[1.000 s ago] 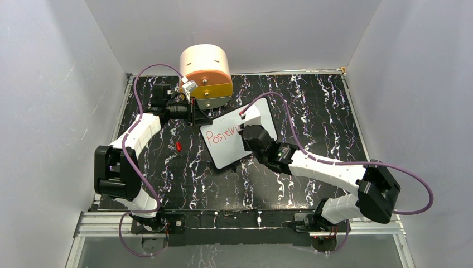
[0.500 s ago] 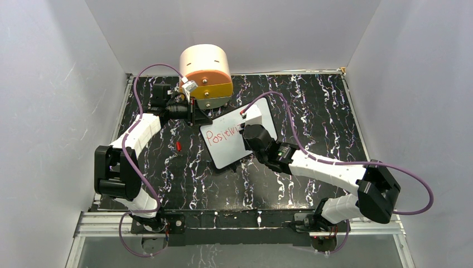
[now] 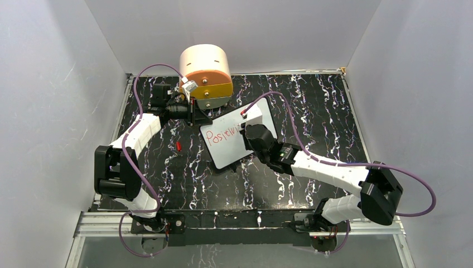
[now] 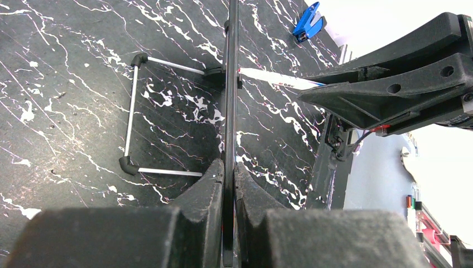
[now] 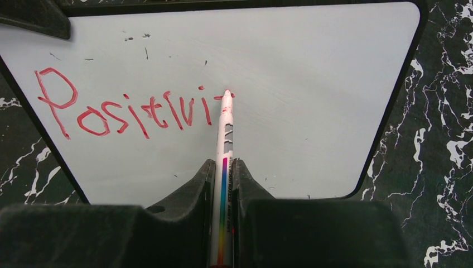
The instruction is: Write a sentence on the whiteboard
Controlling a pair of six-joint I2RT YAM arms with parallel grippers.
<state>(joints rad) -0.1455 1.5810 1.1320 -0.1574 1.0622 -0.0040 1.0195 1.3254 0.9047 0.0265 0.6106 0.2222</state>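
The whiteboard [image 3: 226, 149] stands tilted on the black marbled table, propped on a wire stand [image 4: 134, 111]. My left gripper [image 3: 202, 119] is shut on the whiteboard's edge [image 4: 230, 84], which runs edge-on between its fingers [image 4: 209, 181]. The sentence [image 5: 128, 114] reads "Positivi" in red, with a short dash beginning after it. My right gripper [image 5: 224, 167] is shut on a white marker [image 5: 225, 134] with a rainbow stripe. The marker's red tip touches the whiteboard [image 5: 323, 72] just right of the last letter. From above, the right wrist [image 3: 256, 138] covers the board's right half.
A round cream and orange drawer unit [image 3: 205, 75] stands at the back, just behind the left gripper. A small red cap [image 3: 178, 146] lies on the table left of the board. A blue clip [image 4: 308, 22] lies farther off. Grey walls enclose the table.
The right arm's elbow has shifted slightly right and down, with the marker still against the board. The left arm and the board have not moved.
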